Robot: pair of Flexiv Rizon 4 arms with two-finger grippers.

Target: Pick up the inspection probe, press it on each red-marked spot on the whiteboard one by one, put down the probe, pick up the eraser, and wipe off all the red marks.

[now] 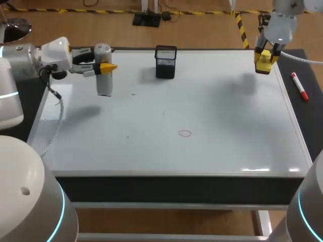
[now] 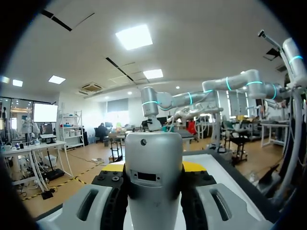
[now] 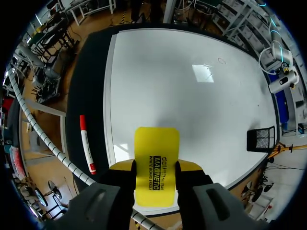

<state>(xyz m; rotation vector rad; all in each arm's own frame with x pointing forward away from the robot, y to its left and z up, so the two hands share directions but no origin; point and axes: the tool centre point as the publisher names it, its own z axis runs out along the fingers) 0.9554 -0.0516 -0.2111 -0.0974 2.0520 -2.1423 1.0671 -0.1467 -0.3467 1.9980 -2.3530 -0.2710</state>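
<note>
The left hand (image 1: pixel 107 67) is clamped on the silver probe (image 1: pixel 103 83), over the far left part of the whiteboard (image 1: pixel 212 111). The right hand (image 3: pixel 155 167) grips the yellow eraser (image 3: pixel 157 143) over the far right corner; one red mark (image 1: pixel 185 133) lies near the board's middle

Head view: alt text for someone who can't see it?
The left gripper holds the probe upright over the whiteboard, far left; the right gripper holds the yellow eraser over its far right corner. One red mark sits near the middle, a black mesh cup at the far edge, a red marker right of the board.
</note>
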